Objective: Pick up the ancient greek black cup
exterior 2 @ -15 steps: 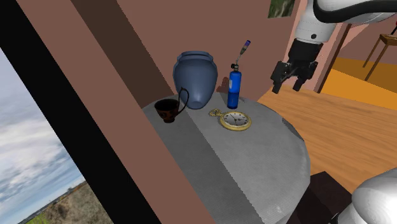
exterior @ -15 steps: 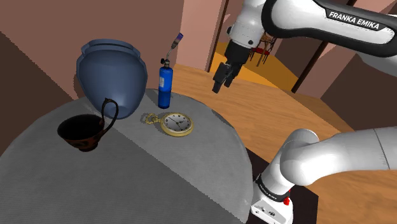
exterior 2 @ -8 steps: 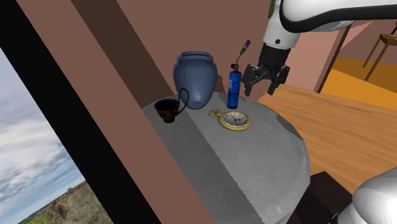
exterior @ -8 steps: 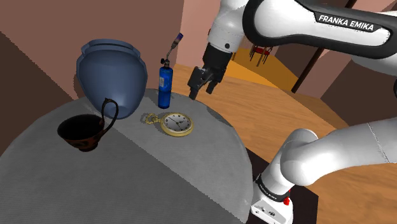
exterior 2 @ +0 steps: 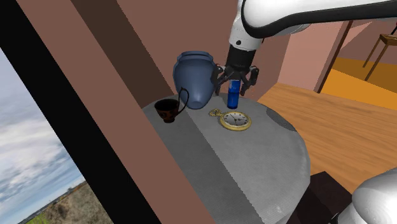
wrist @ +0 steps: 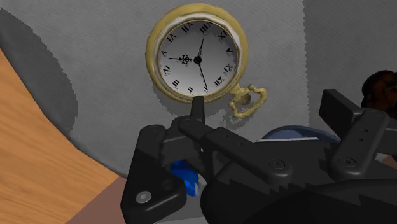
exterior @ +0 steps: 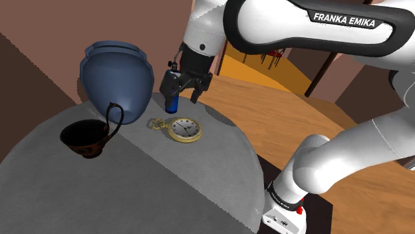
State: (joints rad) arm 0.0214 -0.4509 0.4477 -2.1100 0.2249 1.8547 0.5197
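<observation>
The black cup [exterior: 85, 138] stands upright on the round grey table [exterior: 166, 193], at the shoulder view's left, its tall loop handle toward the blue vase. In the second exterior view the cup [exterior 2: 167, 110] sits near the table's left edge. My gripper [exterior: 181, 88] hangs open above the table's back part, well right of the cup. Its fingers are in front of a blue bottle [exterior 2: 233, 95] without clasping it. In the wrist view a dark edge of the cup [wrist: 380, 86] shows beyond one finger [wrist: 154, 181].
A large blue vase [exterior: 114, 76] stands right behind the cup. A gold pocket watch [exterior: 184, 129] lies flat between cup and gripper, seen below the hand [wrist: 196, 60]. The blue bottle [exterior: 171, 104] stands at the table's back. Wooden floor [exterior: 266, 113] lies beyond the table.
The arm has swung from off the table's far side toward the shoulder view's left and down, now in front of the blue bottle. The fingers stayed open. Cup, vase and watch have not moved.
</observation>
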